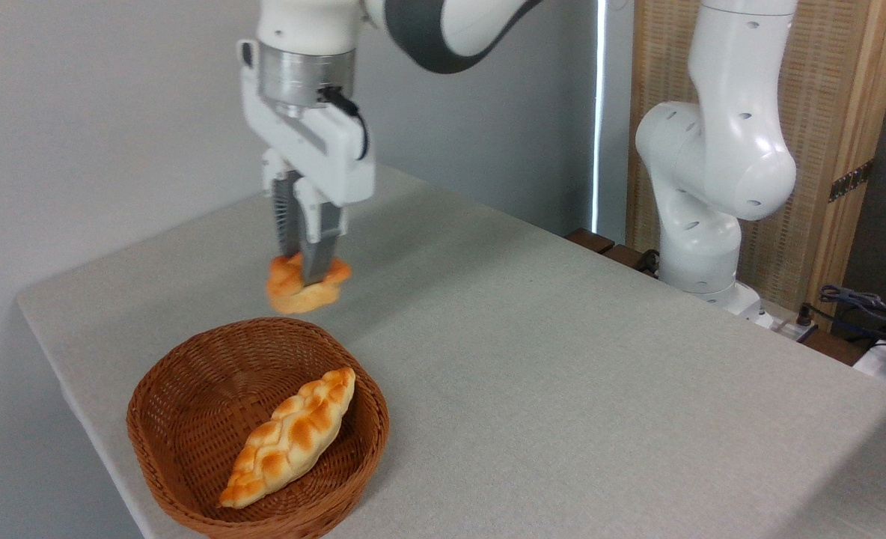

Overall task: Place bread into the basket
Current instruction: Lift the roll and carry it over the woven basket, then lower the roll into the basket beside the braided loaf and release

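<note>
wall (76,112): plain grey | table (563,359): grey cloth | right: woven screen (825,112), wooden frame | bright vertical light strip (599,112)

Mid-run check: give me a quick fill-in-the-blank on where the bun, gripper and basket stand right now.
1. The gripper is shut on the small round ____.
2. The bun hangs in the air, touching neither the table nor the ____.
3. Inside the wicker basket lies one long ____ loaf.
4. In the picture the basket sits near the table's ____ edge.

Missing words: bun; basket; braided; left
</note>
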You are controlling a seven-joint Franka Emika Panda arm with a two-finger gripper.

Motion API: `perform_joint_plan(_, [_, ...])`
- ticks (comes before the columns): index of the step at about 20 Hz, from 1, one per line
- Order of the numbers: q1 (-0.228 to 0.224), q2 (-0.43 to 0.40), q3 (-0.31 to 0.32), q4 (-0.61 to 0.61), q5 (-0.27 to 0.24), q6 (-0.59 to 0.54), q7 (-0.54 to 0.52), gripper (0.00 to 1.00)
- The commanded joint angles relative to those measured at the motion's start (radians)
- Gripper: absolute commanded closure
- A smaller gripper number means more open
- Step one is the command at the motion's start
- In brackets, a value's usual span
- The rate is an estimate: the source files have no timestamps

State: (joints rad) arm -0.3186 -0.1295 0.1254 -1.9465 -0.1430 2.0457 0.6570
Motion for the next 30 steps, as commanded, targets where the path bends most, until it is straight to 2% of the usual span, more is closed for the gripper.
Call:
perform_joint_plan(1, [-0.01,0.091,0.01,0.072,-0.016,0.109,-0.028,0.61])
perform_joint_plan(6, [-0.011,0.154,-0.004,0.069,0.02,0.23,-0.019,0.33])
perform_joint_plan(9, [-0.013,0.18,-0.021,0.069,0.049,0.241,-0.017,0.2])
perform_joint_plan(13, [-0.013,0.189,-0.026,0.067,0.057,0.241,-0.017,0.0])
perform_joint_plan(16, [-0.013,0.189,-0.027,0.067,0.077,0.241,-0.017,0.0])
perform_joint_plan(30, [-0.013,0.185,-0.029,0.067,0.077,0.229,-0.022,0.0])
